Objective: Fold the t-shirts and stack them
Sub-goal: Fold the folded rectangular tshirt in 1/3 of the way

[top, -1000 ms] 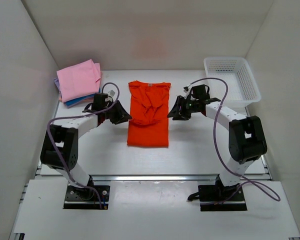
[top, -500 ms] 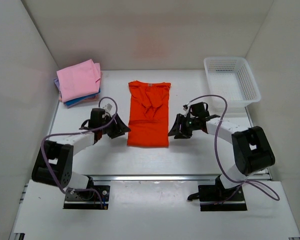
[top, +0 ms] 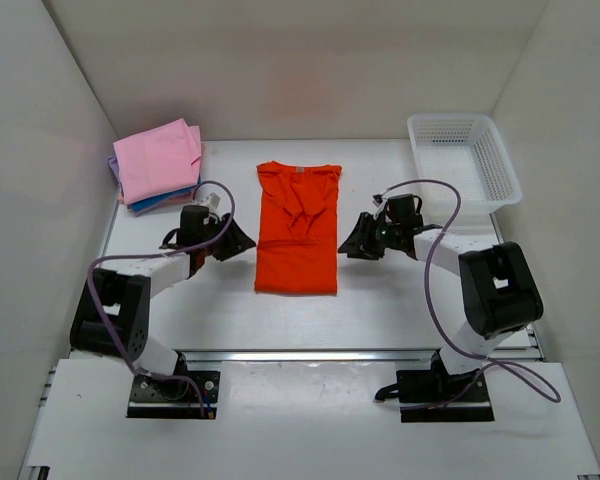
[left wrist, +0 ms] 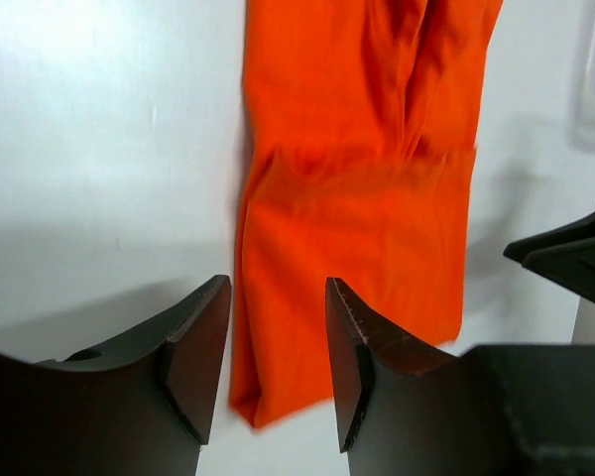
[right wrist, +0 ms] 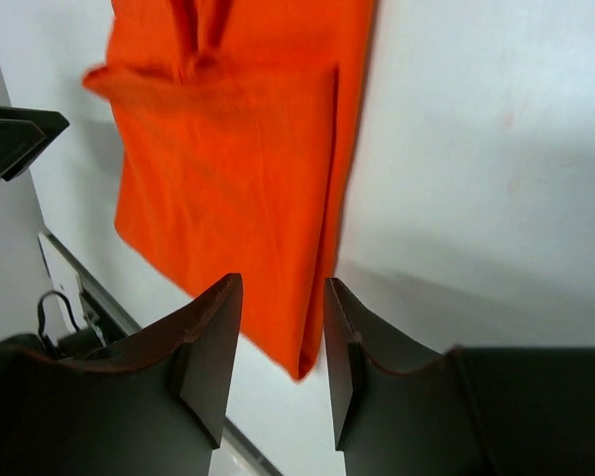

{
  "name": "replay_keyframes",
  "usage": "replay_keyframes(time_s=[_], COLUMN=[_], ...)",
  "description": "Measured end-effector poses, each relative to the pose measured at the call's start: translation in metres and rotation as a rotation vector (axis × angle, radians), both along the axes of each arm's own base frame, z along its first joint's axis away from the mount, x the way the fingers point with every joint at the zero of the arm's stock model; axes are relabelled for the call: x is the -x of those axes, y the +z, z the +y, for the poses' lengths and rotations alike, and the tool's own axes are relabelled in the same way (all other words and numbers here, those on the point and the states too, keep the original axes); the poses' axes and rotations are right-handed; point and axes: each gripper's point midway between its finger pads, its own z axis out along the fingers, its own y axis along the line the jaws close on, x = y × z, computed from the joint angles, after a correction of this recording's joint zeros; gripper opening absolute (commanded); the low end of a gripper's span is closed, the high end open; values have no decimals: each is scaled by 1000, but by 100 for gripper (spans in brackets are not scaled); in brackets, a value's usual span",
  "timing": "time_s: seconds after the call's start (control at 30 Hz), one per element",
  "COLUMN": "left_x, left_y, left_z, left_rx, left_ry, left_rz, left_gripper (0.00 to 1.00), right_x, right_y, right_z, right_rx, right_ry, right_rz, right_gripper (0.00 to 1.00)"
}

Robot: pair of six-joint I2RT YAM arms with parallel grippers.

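From above, I see the orange shirt [top: 297,235] lying in the middle of the table [top: 400,300] as a long folded strip, collar away from the bases. My left claw [top: 238,240] sits just beside its left edge and my right claw [top: 352,243] just beside its right edge. The stack [top: 158,160], pink on top, is far left; the basket [top: 508,180] is far right.

On the left wrist, the left claw [left wrist: 278,362] is released, jaws slightly apart and gripping nothing, with the orange shirt [left wrist: 367,198] just ahead.

On the right wrist, the right claw [right wrist: 283,357] is likewise released and empty, with a corner of the orange shirt [right wrist: 238,149] just beyond its tips.
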Motion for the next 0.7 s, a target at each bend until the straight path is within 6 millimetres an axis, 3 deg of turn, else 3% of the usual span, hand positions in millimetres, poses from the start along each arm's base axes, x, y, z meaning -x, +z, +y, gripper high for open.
replay_keyframes(time_s=[0.07,0.13,0.37,0.4,0.57,0.7], left_x=[-19,-24,28,27,-1,-27], left_y=[1,-5,-38,-37,-25,-18], left_z=[-1,-2,-11,-11,-5,-7], left_rx=[-5,-8,18,23,12,10], left_ry=[-2,-5,-22,-21,31,49], left_rz=[-15,-6,79,68,-40,-104], left_gripper=[54,54,56,56,56,57], right_x=[-17,-23,-7,-7,-20,-42], right_y=[1,0,-16,-17,-26,-28], right_z=[1,1,2,4,12,19], right_rx=[-10,-17,-18,-24,-51,-62], right_ry=[-1,0,22,30,57,64], right_rz=[-12,-12,24,22,12,-9], right_gripper=[37,39,36,36,35,34])
